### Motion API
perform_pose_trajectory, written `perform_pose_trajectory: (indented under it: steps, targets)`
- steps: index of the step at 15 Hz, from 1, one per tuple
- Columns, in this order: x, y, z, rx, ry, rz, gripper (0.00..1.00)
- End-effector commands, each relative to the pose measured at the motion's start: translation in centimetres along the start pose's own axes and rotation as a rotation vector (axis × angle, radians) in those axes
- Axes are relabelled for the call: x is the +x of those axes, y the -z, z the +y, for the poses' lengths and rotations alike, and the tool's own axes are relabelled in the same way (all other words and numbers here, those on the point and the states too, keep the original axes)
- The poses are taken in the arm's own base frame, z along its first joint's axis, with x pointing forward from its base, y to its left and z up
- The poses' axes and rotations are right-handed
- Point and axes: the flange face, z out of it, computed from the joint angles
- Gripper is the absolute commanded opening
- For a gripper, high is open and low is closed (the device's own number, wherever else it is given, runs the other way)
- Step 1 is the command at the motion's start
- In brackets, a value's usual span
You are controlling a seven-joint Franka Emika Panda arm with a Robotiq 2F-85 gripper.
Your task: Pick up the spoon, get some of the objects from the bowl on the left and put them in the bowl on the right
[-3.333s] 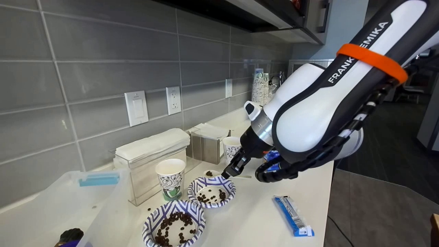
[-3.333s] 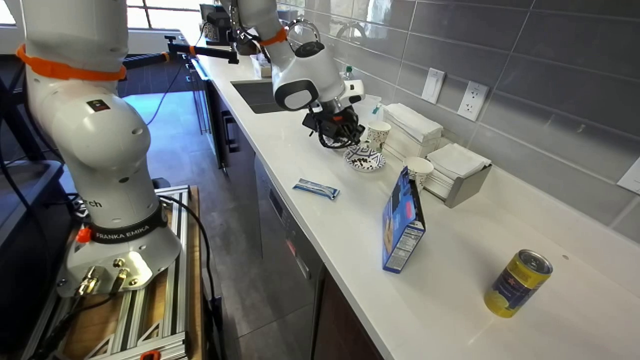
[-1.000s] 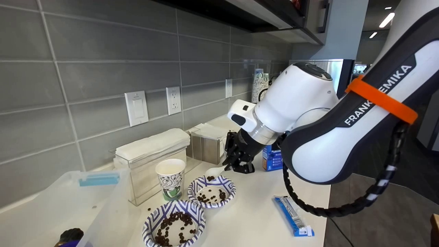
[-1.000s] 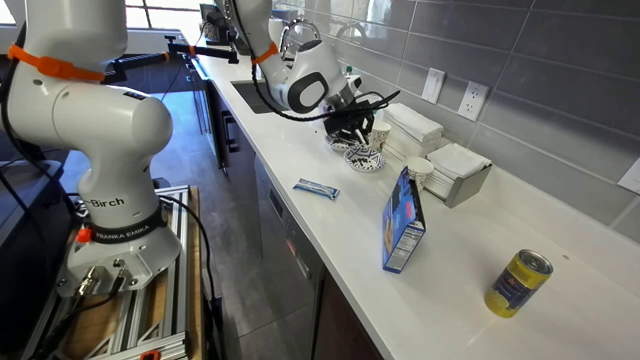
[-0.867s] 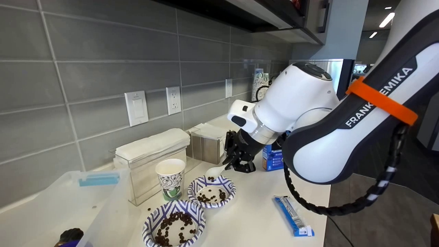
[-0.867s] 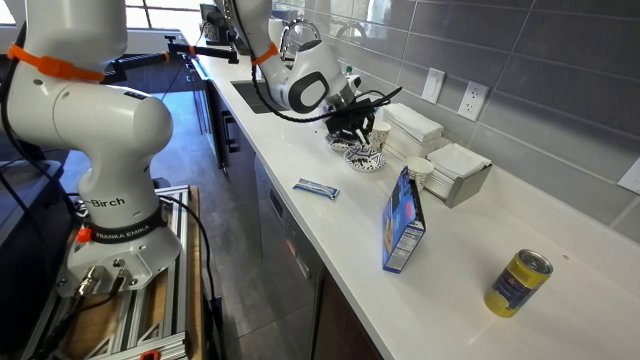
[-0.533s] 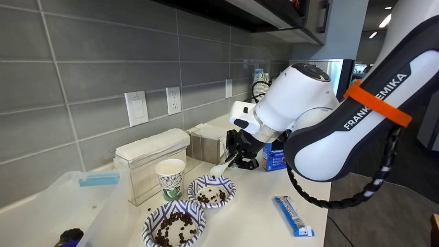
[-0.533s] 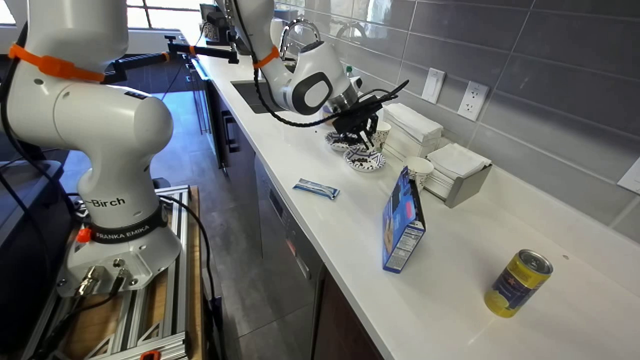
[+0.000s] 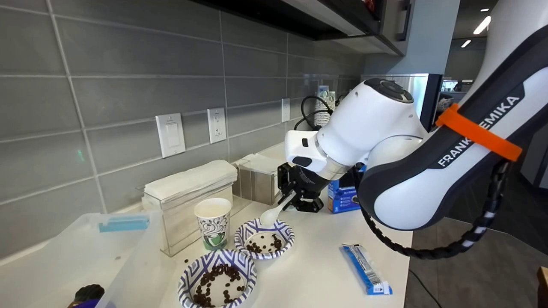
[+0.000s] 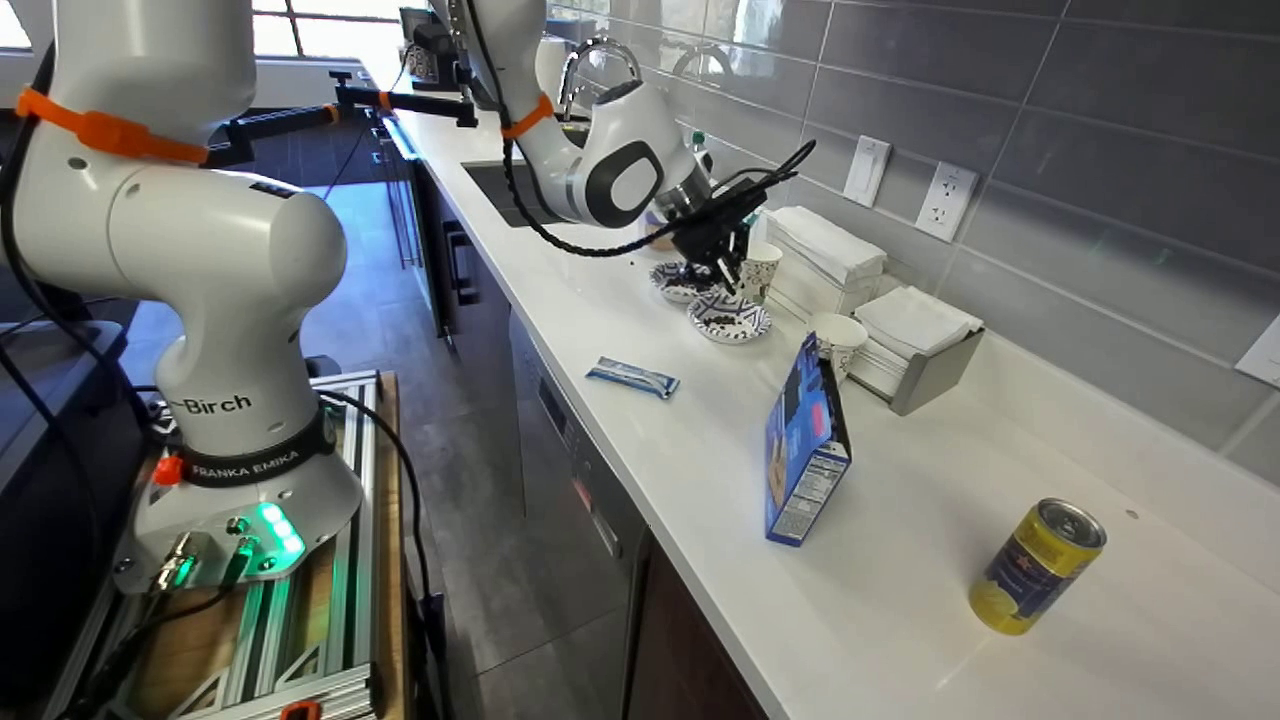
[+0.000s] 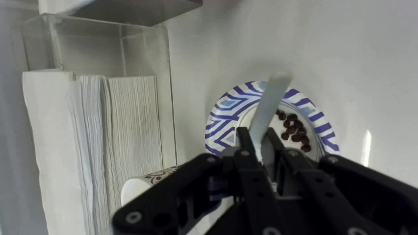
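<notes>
- Grey tiled wall [image 9: 141, 51], running along the back of a white counter [image 9: 317, 269]
- Robot arm [image 9: 376, 115], banded in orange, reaching over the counter in both exterior views
- Clear plastic tub [image 9: 139, 261], close to the wall in an exterior view
- Napkins [image 9: 188, 184], stacked in two holders set along the wall
- Blue box [image 10: 800, 450], standing upright on the counter
- Gripper [image 11: 257, 133], its fingers drawn in on the handle of the white spoon [image 9: 269, 217], one on each side; in the wrist view a flat stretch of handle juts out past the fingertips
- Front bowl [image 9: 192, 273] and back bowl [image 9: 243, 234], as seen in an exterior view, both patterned in blue, their rims meeting or nearly so
- Paper cup [image 9: 212, 224], upright, just beside the bowls; a second cup [image 10: 838, 338] stands near the blue box
- Yellow can [image 10: 1037, 567], upright, well apart from the bowls
- Wrapped bar [image 9: 366, 270], lying flat
- White spoon, held tilted with its scoop end down, at the far rim of the back bowl; whether it touches the rim I cannot tell
- Dark beans [image 9: 224, 270], scattered in both bowls, with a single bean [image 9: 186, 260] on the counter near the front bowl
</notes>
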Motion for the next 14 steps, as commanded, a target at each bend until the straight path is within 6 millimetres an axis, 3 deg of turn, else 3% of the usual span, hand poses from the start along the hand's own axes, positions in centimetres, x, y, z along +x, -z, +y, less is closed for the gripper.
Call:
perform_pose_trajectory:
  steps: [1,4,10,14]
  targets:
    - [0.0,0.3,0.3,-0.024,0.054,0.003,0.03]
    - [-0.7,0.3,1.0,-0.014,-0.028,-0.023,0.03]
    - [-6.6,1.1,2.8,0.117,-0.361,-0.149,0.03]
    - [-8.4,2.5,3.7,0.290,-0.500,-0.203,0.03]
